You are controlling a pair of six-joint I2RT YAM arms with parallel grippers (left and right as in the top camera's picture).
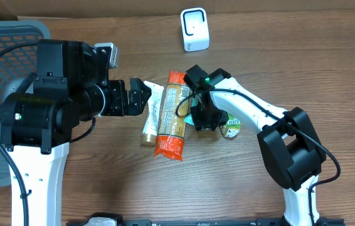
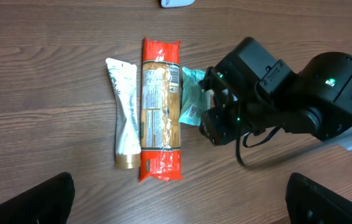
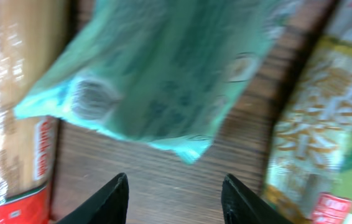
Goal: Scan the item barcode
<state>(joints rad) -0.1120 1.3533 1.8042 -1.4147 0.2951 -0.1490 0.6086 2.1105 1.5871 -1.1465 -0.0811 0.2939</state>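
left gripper (image 1: 141,94) wide open | right gripper (image 3: 175,193) jaws apart, by green packet (image 3: 157,74) | basket (image 1: 2,37) at wood table's (image 1: 115,188) left edge

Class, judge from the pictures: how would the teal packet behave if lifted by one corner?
Probably floppy: the teal packet looks like thin, soft film. Likely light, being much smaller than the pasta pack. Its glossy surface may slip.

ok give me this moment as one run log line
left tool: open, raised | right tool: open above teal packet, no grip | teal packet: beside spaghetti pack | scanner: far side, untouched
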